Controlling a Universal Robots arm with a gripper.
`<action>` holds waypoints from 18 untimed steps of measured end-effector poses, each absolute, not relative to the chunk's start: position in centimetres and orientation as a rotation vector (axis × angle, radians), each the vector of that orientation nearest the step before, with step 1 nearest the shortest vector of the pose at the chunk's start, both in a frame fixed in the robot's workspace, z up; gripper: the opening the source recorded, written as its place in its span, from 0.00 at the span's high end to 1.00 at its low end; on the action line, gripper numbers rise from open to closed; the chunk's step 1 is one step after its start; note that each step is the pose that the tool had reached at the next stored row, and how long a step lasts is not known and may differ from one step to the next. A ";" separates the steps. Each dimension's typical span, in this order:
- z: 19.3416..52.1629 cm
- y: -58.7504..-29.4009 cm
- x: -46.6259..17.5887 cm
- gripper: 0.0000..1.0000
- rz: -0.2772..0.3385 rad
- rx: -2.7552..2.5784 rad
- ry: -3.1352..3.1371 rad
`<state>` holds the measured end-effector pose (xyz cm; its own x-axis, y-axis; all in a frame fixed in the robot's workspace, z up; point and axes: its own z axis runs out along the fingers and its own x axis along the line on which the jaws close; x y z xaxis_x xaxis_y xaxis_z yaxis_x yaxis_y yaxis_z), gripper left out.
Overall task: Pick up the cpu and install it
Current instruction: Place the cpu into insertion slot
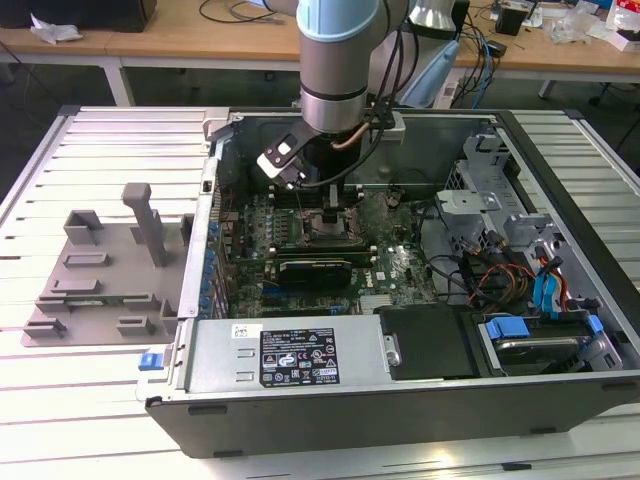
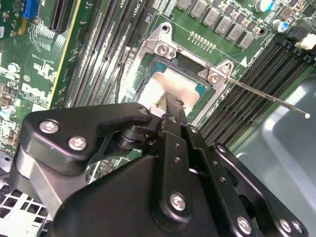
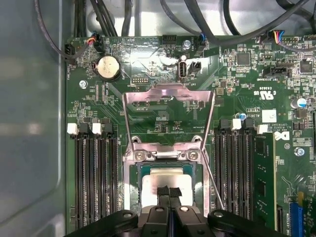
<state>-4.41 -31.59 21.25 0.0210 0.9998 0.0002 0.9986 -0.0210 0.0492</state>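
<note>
The cpu is lying flat in its socket on the motherboard, its silver top facing up inside the metal frame. My gripper is hanging right over that top with its two black fingers pressed together, nothing showing between them. In the second wrist view the fingertip is standing over the near edge of the chip. I cannot tell whether the tips are touching the metal. The load plate is standing open, hinged at one edge of the socket and tilting away from the chip. The thin lever is sticking out sideways from the frame, unlatched. Rows of black memory slots are running along both sides of the socket, and a round coin battery is sitting farther out on the board. In the exterior view my arm is reaching down from the upper middle of the frame into the open case, which is lying on its side on a slatted table. A grey tray is resting on the slats at the exterior view's left, well apart from the socket.
</note>
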 end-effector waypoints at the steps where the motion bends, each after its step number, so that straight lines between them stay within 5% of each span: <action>1: 21.0 -31.6 -4.4 0.89 0.054 2.220 2.173; 12: 20.3 -31.6 -4.4 0.89 0.054 2.220 2.173; 18: 23.0 -31.5 -4.4 0.89 0.054 2.219 2.173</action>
